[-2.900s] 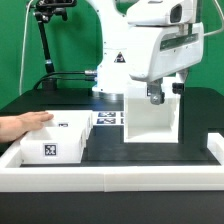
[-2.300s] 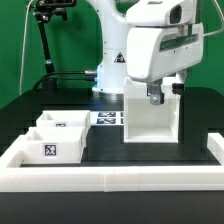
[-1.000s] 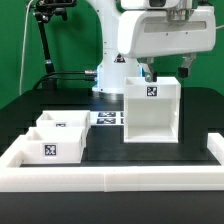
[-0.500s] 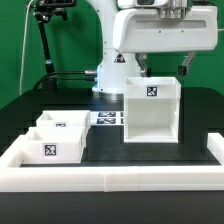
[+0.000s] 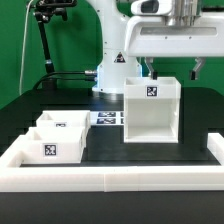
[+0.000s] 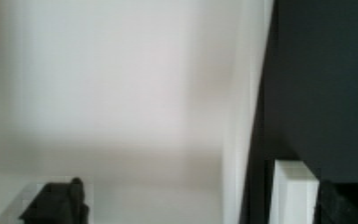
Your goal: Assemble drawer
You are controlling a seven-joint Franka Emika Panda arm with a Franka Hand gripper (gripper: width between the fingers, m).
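The tall white open drawer case (image 5: pixel 152 110) stands upright at the exterior view's centre right, with a marker tag near its top edge. Two small white drawer boxes (image 5: pixel 58 138) with tags lie one behind the other at the exterior view's left. My gripper (image 5: pixel 172 70) hangs just above the case's top edge, open and empty. In the wrist view the dark fingertips (image 6: pixel 55 201) stand wide apart around the gripper's middle (image 6: pixel 208 205), over the white case surface (image 6: pixel 123 100) and beside the black table (image 6: pixel 327 80).
The marker board (image 5: pixel 108 118) lies flat on the table between the drawer boxes and the case. A white raised frame (image 5: pixel 110 178) borders the black table at the front and sides. A black camera stand (image 5: pixel 42 40) stands at the back left.
A person's hand on the drawer boxes has left the view. My gripper has moved level from in front of the case's upper face to above its top edge. The case has not moved.
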